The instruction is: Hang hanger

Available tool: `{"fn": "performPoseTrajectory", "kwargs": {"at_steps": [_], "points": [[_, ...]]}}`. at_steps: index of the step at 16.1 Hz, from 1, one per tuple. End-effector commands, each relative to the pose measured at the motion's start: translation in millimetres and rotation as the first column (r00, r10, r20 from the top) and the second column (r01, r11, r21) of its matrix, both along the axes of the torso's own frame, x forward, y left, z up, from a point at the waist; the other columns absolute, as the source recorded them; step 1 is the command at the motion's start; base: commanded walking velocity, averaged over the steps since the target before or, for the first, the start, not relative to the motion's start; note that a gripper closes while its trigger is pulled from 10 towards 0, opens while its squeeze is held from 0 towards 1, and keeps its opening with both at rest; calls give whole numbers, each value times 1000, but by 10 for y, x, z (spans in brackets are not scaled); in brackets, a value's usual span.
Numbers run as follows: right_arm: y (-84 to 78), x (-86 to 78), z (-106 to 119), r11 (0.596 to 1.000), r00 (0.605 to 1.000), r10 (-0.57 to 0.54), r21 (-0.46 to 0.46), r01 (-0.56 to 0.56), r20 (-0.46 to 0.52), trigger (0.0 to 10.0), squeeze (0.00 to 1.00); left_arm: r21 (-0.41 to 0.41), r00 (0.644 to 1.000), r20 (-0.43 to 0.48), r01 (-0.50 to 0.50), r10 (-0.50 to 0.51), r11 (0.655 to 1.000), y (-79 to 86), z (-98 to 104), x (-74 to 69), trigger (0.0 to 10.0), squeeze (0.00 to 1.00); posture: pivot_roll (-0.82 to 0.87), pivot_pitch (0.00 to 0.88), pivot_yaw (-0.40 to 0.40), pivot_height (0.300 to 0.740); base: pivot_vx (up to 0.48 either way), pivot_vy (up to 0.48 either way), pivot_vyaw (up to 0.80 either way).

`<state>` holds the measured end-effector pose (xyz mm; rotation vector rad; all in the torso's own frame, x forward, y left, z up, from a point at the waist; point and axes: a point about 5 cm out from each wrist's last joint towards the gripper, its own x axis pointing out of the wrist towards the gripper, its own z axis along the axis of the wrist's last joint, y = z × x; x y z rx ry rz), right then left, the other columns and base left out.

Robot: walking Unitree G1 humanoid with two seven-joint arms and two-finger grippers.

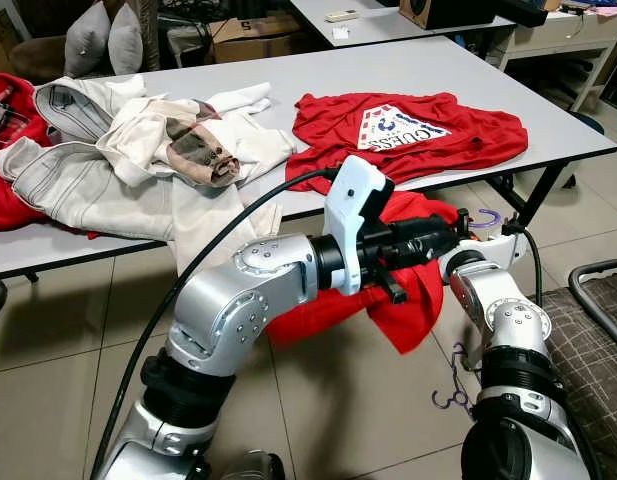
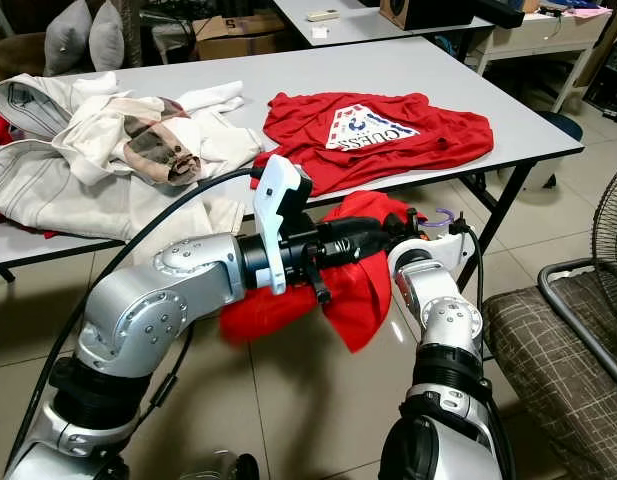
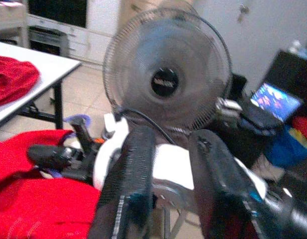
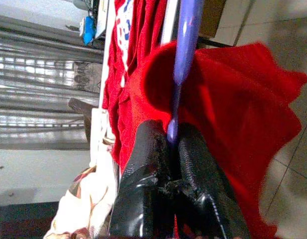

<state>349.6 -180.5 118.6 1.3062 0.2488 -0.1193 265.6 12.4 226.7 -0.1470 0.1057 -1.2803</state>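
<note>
Purple hanger point(image 4: 185, 45) sits pinched between the right gripper point(image 4: 172, 137) fingers (red shirt point(image 4: 233, 114) draped beside).

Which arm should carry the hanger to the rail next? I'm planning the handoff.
Right, probably. The right gripper is already shut on the purple hanger with the red shirt draped on it. The left gripper is open and holds nothing.

The left arm reaches across toward three o'clock, its left gripper point(image 3: 173, 164) with fingers parted; the right arm bends up toward twelve o'clock, its right gripper point(image 4: 173, 144) pinched tight on a purple hanger point(image 4: 185, 45)
</note>
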Motion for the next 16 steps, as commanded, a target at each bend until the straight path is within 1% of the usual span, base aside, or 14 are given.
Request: {"fn": "performPoseTrajectory", "kwargs": {"at_steps": [1, 2, 3, 4, 5, 6, 7, 8, 9, 10, 11, 12, 13, 16], "points": [[-74, 31, 105, 999, 999, -12, -36, 14, 48, 10000, 0, 78, 999, 18, 39, -40, 996, 22, -64, -58, 10000, 1000, 32, 0, 37, 740, 0, 0, 0], [-121, 33, 122, 995, 998, 0, -95, 6, 57, 10000, 0, 139, 1000, 10, -4, 2, 990, 73, -159, -30, 10000, 1000, 28, 0, 41, 740, 0, 0, 0], [-122, 25, 132, 985, 998, 38, -172, -28, 58, 10000, 0, 142, 998, 30, -54, 50, 988, 109, -156, 23, 10000, 1000, 24, 0, 42, 740, 0, 0, 0], [-110, -10, 146, 939, 991, 126, -328, -102, 52, 10000, 0, 124, 993, 56, -114, 108, 986, 181, -122, 93, 10000, 1000, 23, 0, 42, 740, 0, 0, 0], [-82, -167, 104, 750, 946, 323, -601, -276, -31, 10000, 0, 101, 975, 106, -207, 197, 973, 367, -65, 188, 10000, 1000, 24, 0, 36, 740, 0, 0, 0], [-121, -249, 76, 700, 933, 354, -643, -311, -66, 10000, 0, 99, 974, 114, -207, 195, 973, 432, -63, 177, 10000, 1000, 21, 0, 35, 740, 0, 0, 0], [-177, -350, 47, 654, 920, 379, -674, -344, -102, 10000, 0, 100, 975, 114, -204, 193, 974, 507, -76, 159, 10000, 635, 17, 0, 40, 740, 0, 0, 0], [-211, -414, 30, 628, 912, 391, -688, -364, -125, 10000, 0, 102, 976, 113, -200, 188, 974, 553, -85, 144, 10000, 635, 16, 0, 41, 740, 0, 0, 0], [-295, -555, -19, 545, 887, 423, -730, -413, -187, 10000, 0, 133, 967, 117, -241, 227, 961, 658, -159, 149, 10000, 0, 8, 0, 48, 740, 0, 0, 0], [-332, -633, -38, 473, 864, 457, -764, -439, -213, 10000, 0, 165, 951, 109, -304, 289, 938, 726, -270, 180, 10000, 0, -4, 0, 61, 740, 0, 0, 0], [-329, -772, -52, 291, 792, 556, -833, -471, -253, 10000, 0, 195, 921, 77, -390, 383, 900, 820, -486, 196, 10000, 0, -17, 0, 70, 740, 0, 0, 0], [-294, -859, -69, 148, 728, 622, -869, -471, -289, 10000, 0, 200, 904, 59, -426, 423, 882, 852, -611, 182, 10000, 0, -21, 0, 71, 740, 0, 0, 0], [-191, -1011, -89, -8, 623, 722, -903, -429, -302, 10000, 0, 233, 874, 35, -479, 486, 846, 882, -815, 138, 10000, 0, -23, 0, 66, 740, 0, 0, 0], [-111, -1104, -42, 7, 585, 783, -937, -349, -212, 10000, 0, 264, 853, 77, -516, 515, 815, 903, -901, 105, 10000, 0, -16, 0, 50, 740, 0, 0, 0]]}}
